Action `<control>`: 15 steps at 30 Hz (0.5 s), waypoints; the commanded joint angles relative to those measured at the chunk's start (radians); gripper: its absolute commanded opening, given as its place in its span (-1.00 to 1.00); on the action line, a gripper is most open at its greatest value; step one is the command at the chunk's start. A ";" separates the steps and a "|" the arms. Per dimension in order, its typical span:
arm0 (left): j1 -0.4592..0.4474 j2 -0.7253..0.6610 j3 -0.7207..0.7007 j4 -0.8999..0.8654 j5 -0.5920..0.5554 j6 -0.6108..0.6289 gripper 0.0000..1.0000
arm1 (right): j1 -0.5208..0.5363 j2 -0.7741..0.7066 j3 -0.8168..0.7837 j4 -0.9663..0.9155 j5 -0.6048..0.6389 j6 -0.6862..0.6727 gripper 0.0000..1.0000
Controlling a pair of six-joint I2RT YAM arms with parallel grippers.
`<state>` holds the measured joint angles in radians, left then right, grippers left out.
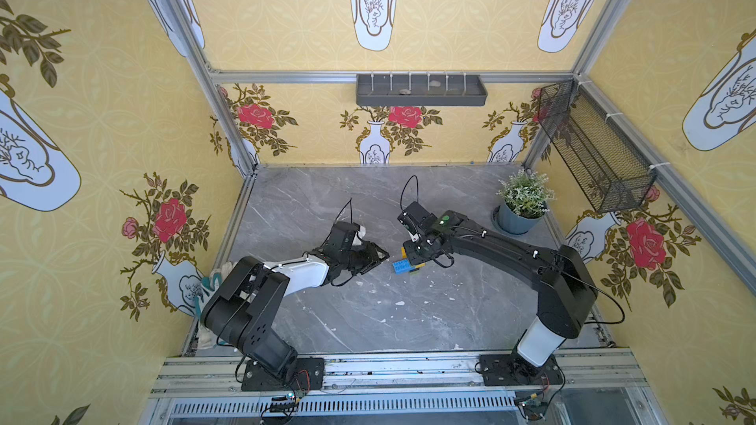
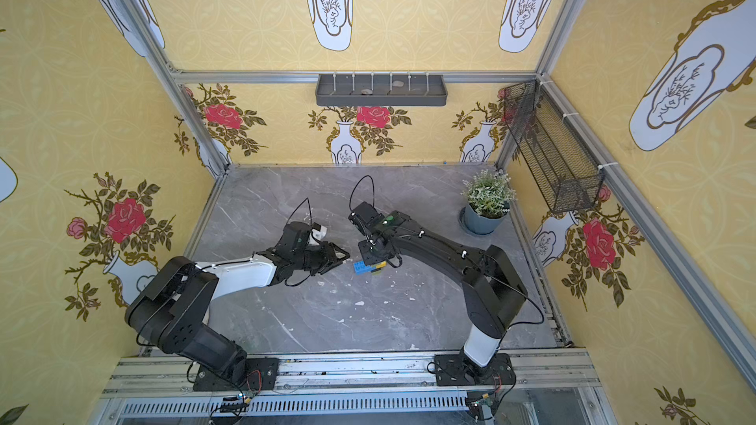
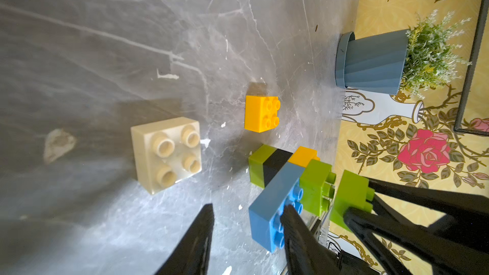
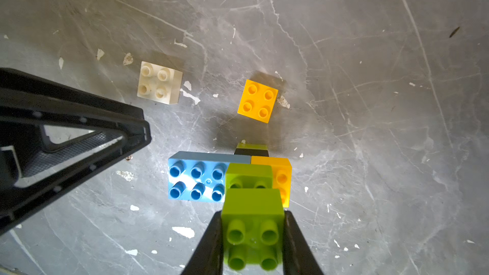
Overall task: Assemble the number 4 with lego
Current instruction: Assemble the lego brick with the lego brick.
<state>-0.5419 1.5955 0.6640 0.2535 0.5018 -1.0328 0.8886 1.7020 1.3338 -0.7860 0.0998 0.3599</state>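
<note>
Lime green brick point(image 4: 252, 223) is clamped between the right gripper point(image 4: 252, 215) fingers, just over the number 4 point(image 4: 238, 175) at the middle of the surface point(image 4: 370, 101), not touching. Risk: misaligned studs, so pressing could tip or slide the unbraced number 4. Left gripper point(image 3: 247, 207) fingers are partly apart and empty, beside the blue brick point(image 3: 270, 202).
</note>
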 commanded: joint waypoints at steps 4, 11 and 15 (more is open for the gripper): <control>-0.001 0.009 -0.009 0.029 0.010 0.008 -0.10 | -0.001 0.026 0.023 -0.013 -0.009 0.010 -0.64; -0.002 0.015 -0.010 0.036 0.011 0.010 -0.10 | -0.002 0.048 0.037 -0.028 -0.012 0.007 -0.64; -0.003 0.017 -0.009 0.039 0.011 0.011 -0.10 | 0.001 0.068 0.039 -0.043 -0.012 0.011 -0.63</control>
<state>-0.5434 1.6043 0.6590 0.2665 0.5056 -1.0325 0.8867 1.7573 1.3720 -0.7956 0.0914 0.3660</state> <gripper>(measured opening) 0.449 0.306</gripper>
